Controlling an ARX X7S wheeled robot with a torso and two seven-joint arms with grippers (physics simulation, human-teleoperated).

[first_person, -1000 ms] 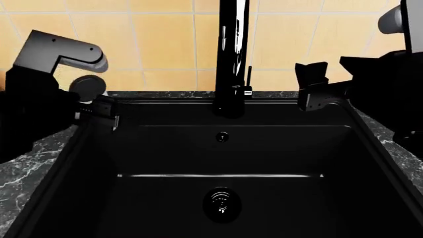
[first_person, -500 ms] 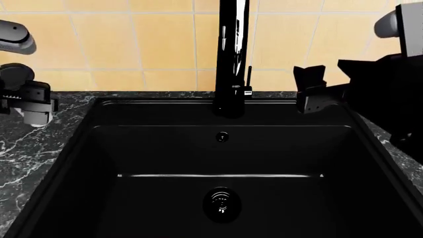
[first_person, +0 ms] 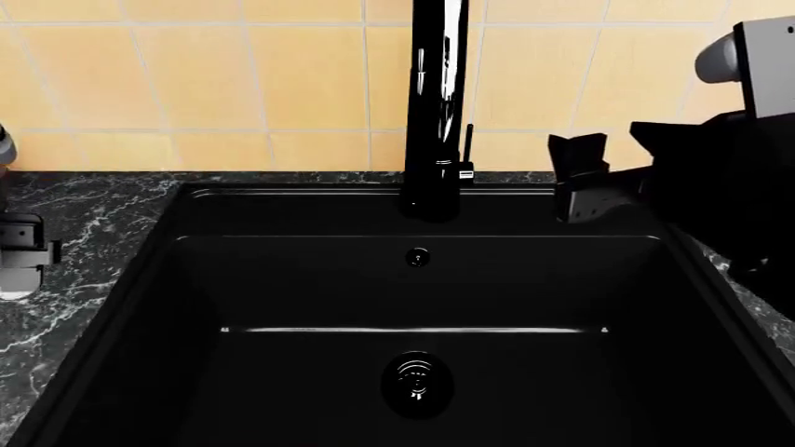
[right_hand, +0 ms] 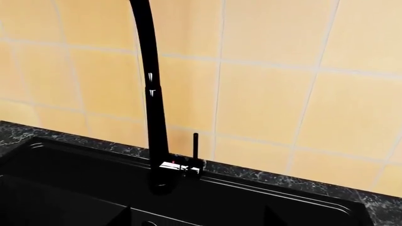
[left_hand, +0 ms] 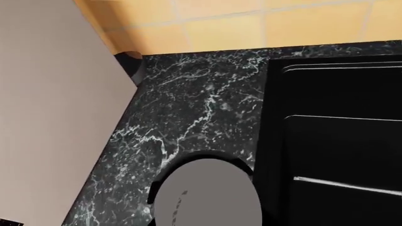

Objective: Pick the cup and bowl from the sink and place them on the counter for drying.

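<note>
Sink (first_person: 416,307): you see only its drain (first_person: 416,384).
Left gripper (first_person: 19,256): over the counter (first_person: 74,233); grip unclear.
Right gripper (first_person: 582,182): your fingers look apart, empty.

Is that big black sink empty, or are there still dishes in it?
Empty, as far as shown: the sink holds only its drain; no cup or bowl appears.

A dark grey-black marble-look counter with white veining (first_person: 87,233) runs along a wall of yellow-orange square tiles (first_person: 249,74), framing a big rectangular matte black sink (first_person: 298,279) set into it. A tall glossy black faucet (first_person: 435,112) rises from the sink's back rim, a slim lever beside its base. The round metal drain (first_person: 416,384) sits low in the basin. In the left wrist view, the veined worktop meets a pale beige panel (left_hand: 50,117).
</note>
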